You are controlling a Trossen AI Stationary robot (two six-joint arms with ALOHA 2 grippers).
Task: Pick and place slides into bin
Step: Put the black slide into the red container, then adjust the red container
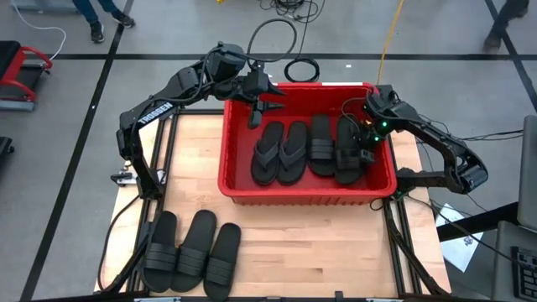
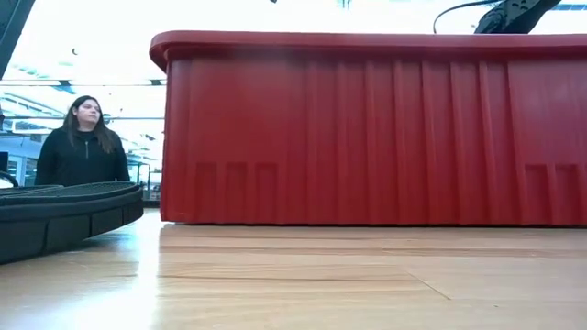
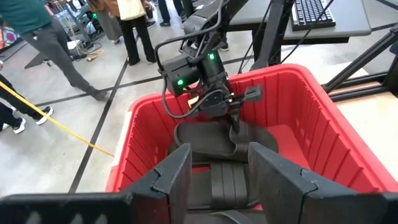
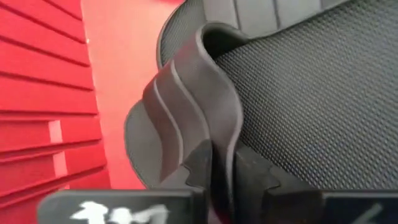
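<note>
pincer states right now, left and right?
Left pincer: open, empty, above the red bin.
Right pincer: fingers around the ribbed strap of a sandal in the bin.

Floor (image 1: 75, 92): grey, smooth, with dark tape lines crossing it.
Tabletop (image 1: 319, 243): light wood planks, on a dark metal frame.
Cables: a black cable coil (image 1: 302, 69) and a yellow line (image 1: 388, 33) lie on the floor behind the tabletop.
People: one person in a dark top (image 2: 83, 142) stands beyond the tabletop; legs (image 3: 134, 31) of others farther back.
Furniture: a desk with a keyboard (image 3: 314, 12).
Light: bright ceiling, daylight-like.
</note>
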